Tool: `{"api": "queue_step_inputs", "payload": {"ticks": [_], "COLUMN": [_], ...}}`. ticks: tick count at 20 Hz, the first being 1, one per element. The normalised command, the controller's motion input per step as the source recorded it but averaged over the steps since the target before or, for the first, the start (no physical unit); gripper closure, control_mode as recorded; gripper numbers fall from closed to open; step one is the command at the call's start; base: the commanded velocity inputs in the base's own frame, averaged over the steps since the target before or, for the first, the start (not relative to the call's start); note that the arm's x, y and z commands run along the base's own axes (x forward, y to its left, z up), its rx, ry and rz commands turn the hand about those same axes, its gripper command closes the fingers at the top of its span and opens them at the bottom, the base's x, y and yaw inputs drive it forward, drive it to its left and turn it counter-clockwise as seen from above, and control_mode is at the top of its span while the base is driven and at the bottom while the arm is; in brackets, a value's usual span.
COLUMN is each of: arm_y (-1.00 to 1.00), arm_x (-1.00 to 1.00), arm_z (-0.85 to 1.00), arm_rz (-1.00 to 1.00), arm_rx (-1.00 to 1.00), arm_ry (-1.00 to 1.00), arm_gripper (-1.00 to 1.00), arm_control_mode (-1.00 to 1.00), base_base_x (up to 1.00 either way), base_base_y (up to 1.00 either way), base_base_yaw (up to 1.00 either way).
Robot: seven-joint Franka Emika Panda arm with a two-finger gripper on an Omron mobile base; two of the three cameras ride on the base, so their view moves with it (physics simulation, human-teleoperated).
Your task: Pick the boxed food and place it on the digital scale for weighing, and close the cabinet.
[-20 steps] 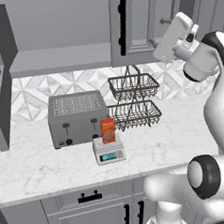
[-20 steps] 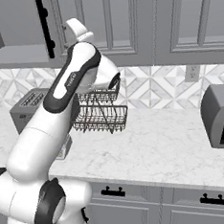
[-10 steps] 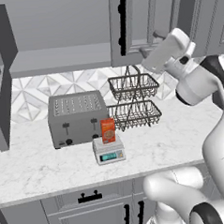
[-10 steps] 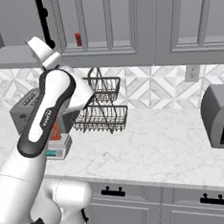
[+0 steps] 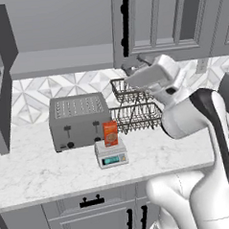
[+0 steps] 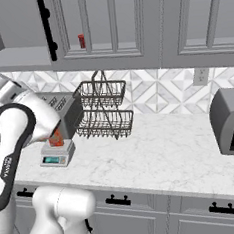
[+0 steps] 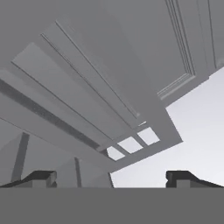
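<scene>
Left base view has the box (image 5: 110, 133) already standing upright on the scale (image 5: 111, 155), on the bench (image 5: 48, 175) just in front of the toaster (image 5: 79, 120), so what remains is the cabinet (image 5: 159, 25), whose left door (image 5: 0, 94) hangs open at 9 o'clock. The claw (image 5: 131, 73) sits high at 1 o'clock from the box, just under the cabinet's bottom edge, its fingers (image 7: 39, 178) spread wide and empty. The risk, as I judge it, lies in the swing across to the open door: the forearm could clip the wire rack (image 5: 135, 108) or pass low and tip the narrow box off the scale. A glancing push could also slip off the door's edge and leave it ajar.
</scene>
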Motion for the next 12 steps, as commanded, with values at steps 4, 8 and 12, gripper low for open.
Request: {"api": "queue_step_inputs", "payload": {"ticks": [4,8,12], "arm_y": [0.43,0.59,0.79], "arm_x": [-0.81,-0.53,0.02], "arm_z": [-0.63,-0.26,-0.13], "arm_rz": [0.00,0.00,0.00], "arm_rx": [0.07,0.02,0.00], "arm_ry": [-0.13,-0.22,-0.13], "arm_gripper": [-1.00,-1.00,-1.00], "arm_control_mode": [-1.00,-1.00,-1.00], "base_base_x": [0.00,0.00,0.00], "base_base_y": [0.00,0.00,0.00], "base_base_yaw": [0.00,0.00,0.00]}}
